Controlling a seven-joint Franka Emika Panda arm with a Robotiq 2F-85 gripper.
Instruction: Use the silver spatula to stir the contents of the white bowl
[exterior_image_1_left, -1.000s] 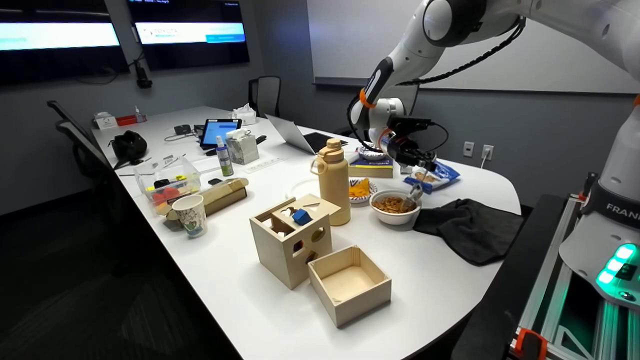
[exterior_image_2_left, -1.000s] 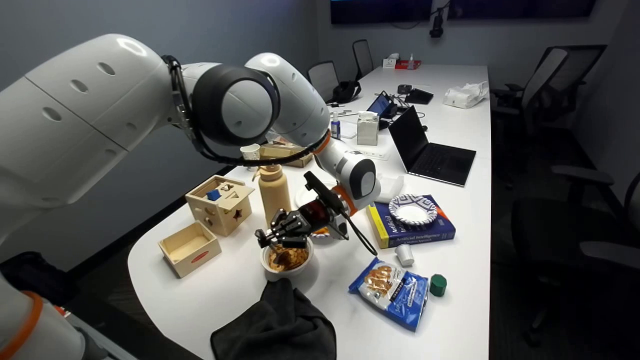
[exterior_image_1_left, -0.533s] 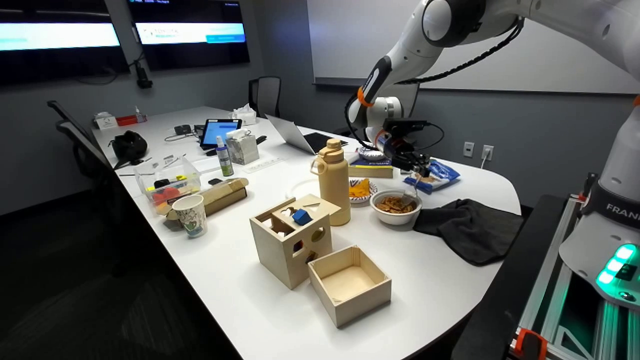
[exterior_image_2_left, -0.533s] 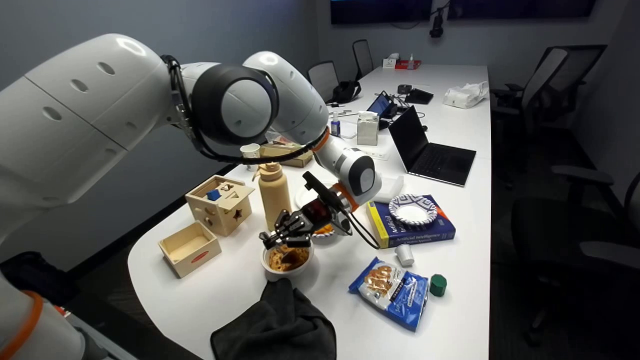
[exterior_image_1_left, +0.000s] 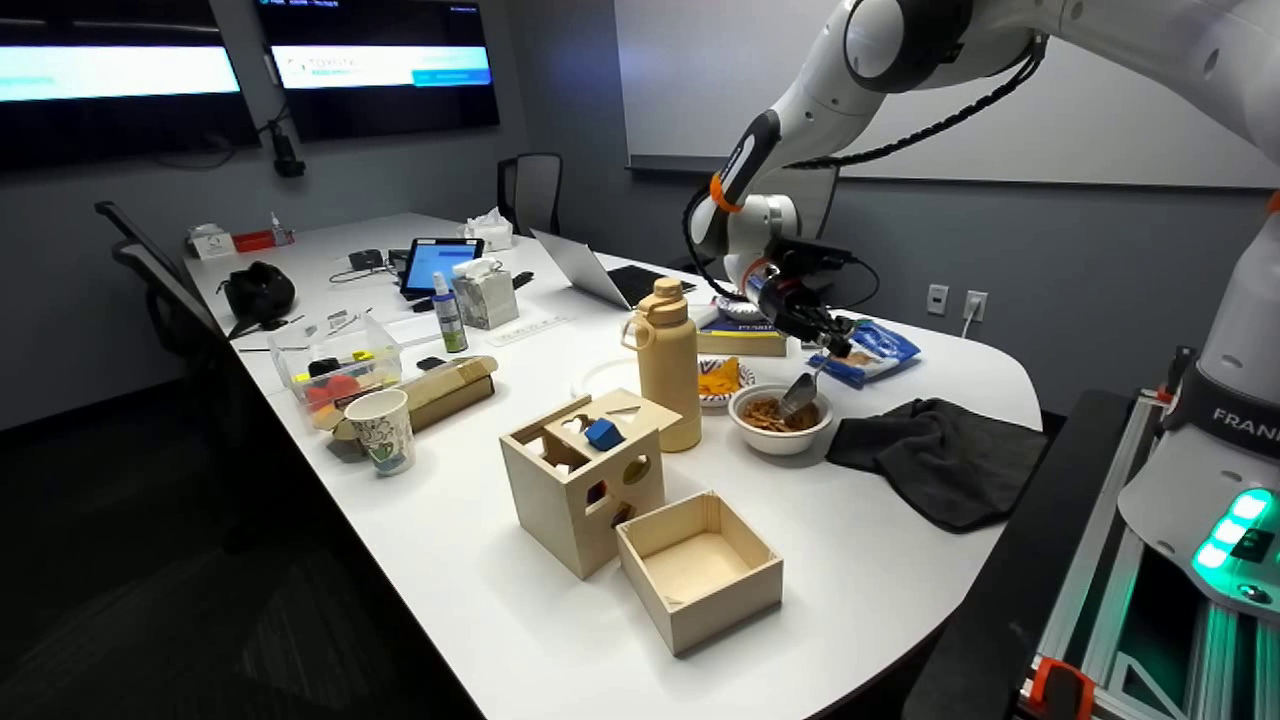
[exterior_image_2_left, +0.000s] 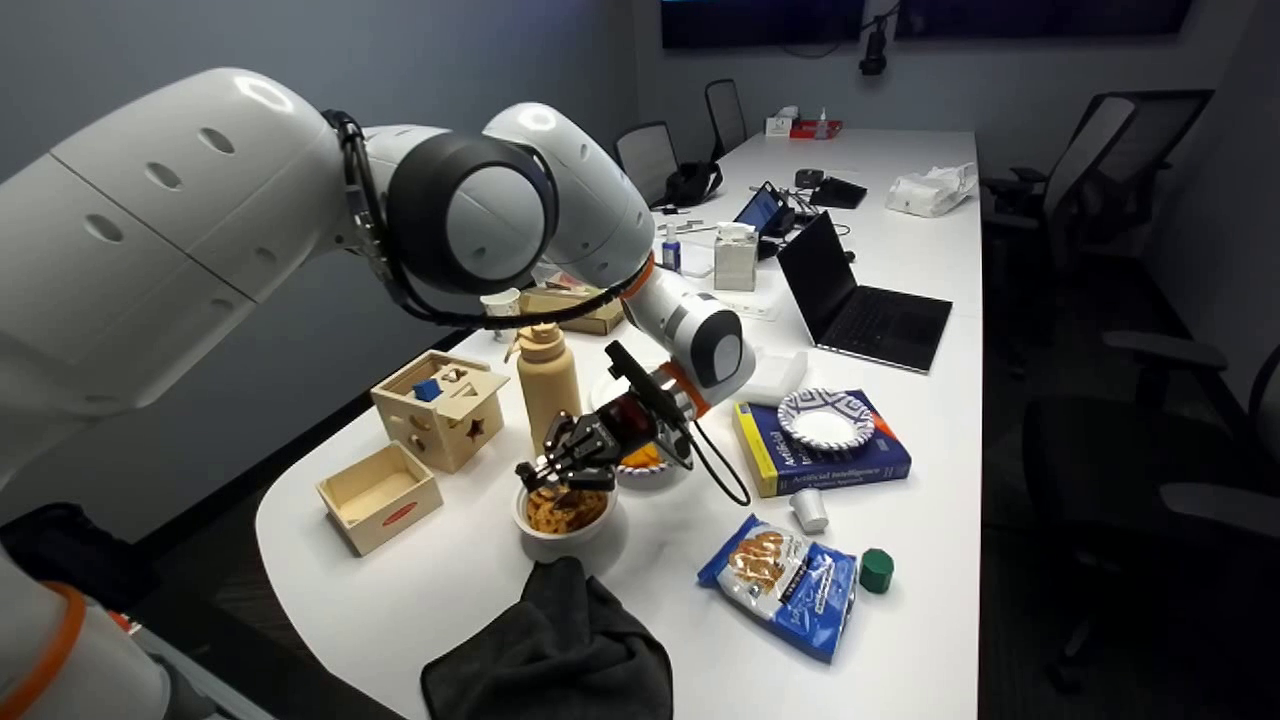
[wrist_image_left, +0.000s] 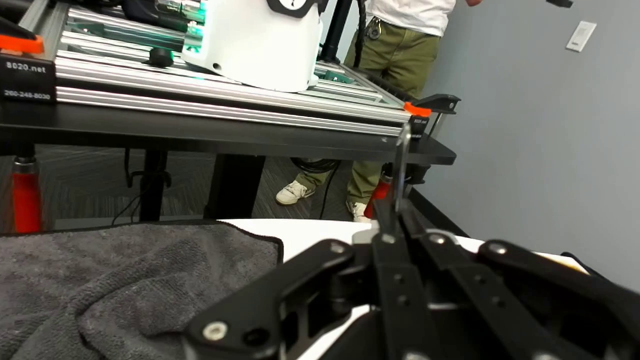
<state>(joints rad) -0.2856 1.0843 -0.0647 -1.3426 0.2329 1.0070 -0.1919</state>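
The white bowl (exterior_image_1_left: 775, 443) stands on the table and also shows in an exterior view (exterior_image_2_left: 563, 540). Its contents (exterior_image_1_left: 762, 412) are reddish-brown small pieces. The silver spatula (exterior_image_1_left: 798, 395) is tilted, with its blade down in the right part of the bowl among the pieces; the blade's lower edge is hidden. My gripper (exterior_image_1_left: 842, 342) is above and beside the bowl, shut on the top of the spatula's handle. In the wrist view the fingers (wrist_image_left: 397, 212) close around the thin handle (wrist_image_left: 401, 155), while bowl and blade are out of view.
A tan bottle (exterior_image_1_left: 668, 370) and a plate of orange chips (exterior_image_1_left: 735, 372) stand close to the bowl. A dark cloth (exterior_image_1_left: 930, 460) lies beside it. A blue bag (exterior_image_2_left: 790, 585), small white cup (exterior_image_2_left: 809, 510), book (exterior_image_2_left: 840, 470), wooden shape box (exterior_image_1_left: 590, 490) and open wooden box (exterior_image_1_left: 700, 570) are around.
In one exterior view my gripper and the spatula have moved left. The bowl has slid slightly left with them. More of the spatula's blade shows above the contents.
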